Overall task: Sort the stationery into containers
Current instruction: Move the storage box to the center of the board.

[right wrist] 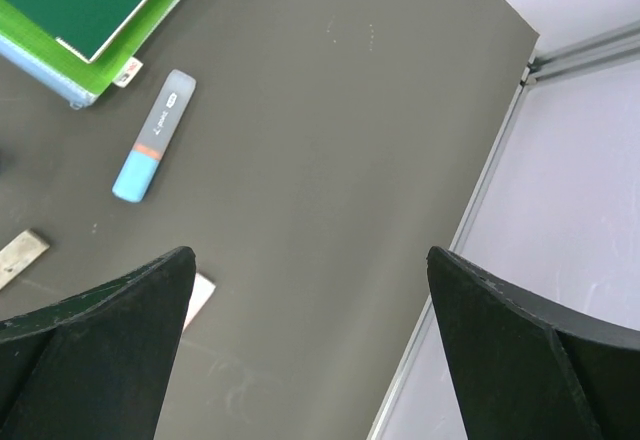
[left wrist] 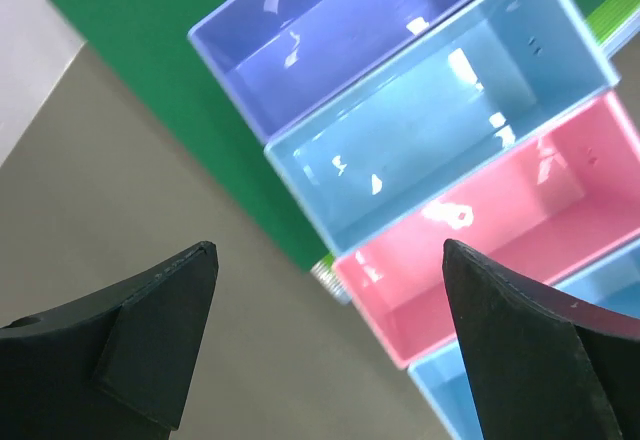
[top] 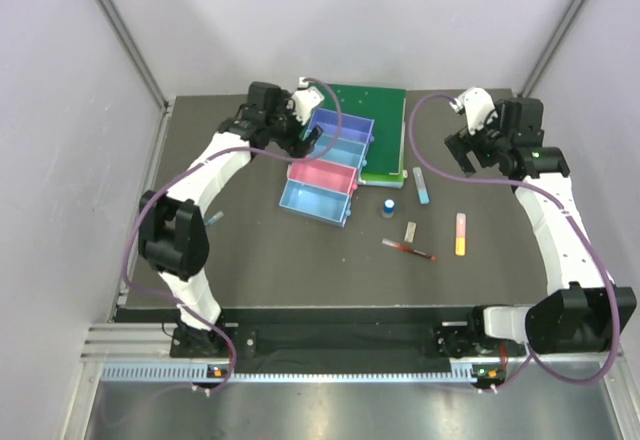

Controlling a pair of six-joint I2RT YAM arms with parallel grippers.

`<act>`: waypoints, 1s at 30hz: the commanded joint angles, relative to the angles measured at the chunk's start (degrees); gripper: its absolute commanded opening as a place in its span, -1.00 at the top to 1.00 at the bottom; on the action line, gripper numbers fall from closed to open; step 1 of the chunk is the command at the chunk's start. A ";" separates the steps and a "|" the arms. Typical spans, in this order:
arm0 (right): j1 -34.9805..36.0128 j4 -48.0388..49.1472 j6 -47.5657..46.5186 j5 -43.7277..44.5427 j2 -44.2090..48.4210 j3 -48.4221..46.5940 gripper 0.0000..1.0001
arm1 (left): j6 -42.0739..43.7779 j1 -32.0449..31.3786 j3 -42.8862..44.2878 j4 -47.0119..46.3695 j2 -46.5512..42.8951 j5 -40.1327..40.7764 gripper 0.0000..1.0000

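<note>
Both arms rise from the near edge of the bench (top: 260, 280) and stretch toward the far side. On the near right lie the red pen (top: 408, 250), the pink-yellow stick (top: 461, 234) and the white eraser (top: 410, 230). Just beyond them are the blue-capped bottle (top: 388, 205) and the blue-white marker (top: 422, 185).

Left of these, four trays sit side by side: the blue tray (top: 318, 204) nearest, then the pink tray (top: 323, 176), the light blue tray (top: 345, 150) and the purple tray (top: 345, 125). The far ones overlap the green binder (top: 375, 105).

The left end effector (top: 306, 138) hangs over the trays' left ends, its fingers wide apart and holding nothing. The right end effector (top: 465, 152) hovers at the far right, beyond the marker, also spread wide and empty.
</note>
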State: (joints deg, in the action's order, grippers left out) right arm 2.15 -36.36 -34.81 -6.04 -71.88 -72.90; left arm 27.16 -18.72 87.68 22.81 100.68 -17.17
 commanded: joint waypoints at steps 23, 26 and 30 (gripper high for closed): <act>0.66 6.04 -2.90 2.00 -2.56 -1.98 -0.99 | 26.82 -3.60 0.46 2.95 3.36 -10.70 -0.75; 0.75 6.12 -2.72 2.35 -2.48 -1.72 -0.99 | 27.24 -3.60 3.90 4.44 5.92 -10.08 -0.70; 0.66 6.04 -2.72 2.79 -2.04 -1.54 -0.99 | 21.29 -4.31 8.63 7.58 8.03 -6.91 -0.68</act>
State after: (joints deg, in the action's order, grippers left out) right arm 2.24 -32.51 -37.47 -4.05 -74.74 -72.82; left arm 51.22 -22.46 90.32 28.18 106.69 -25.54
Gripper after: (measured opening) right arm 0.996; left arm 0.851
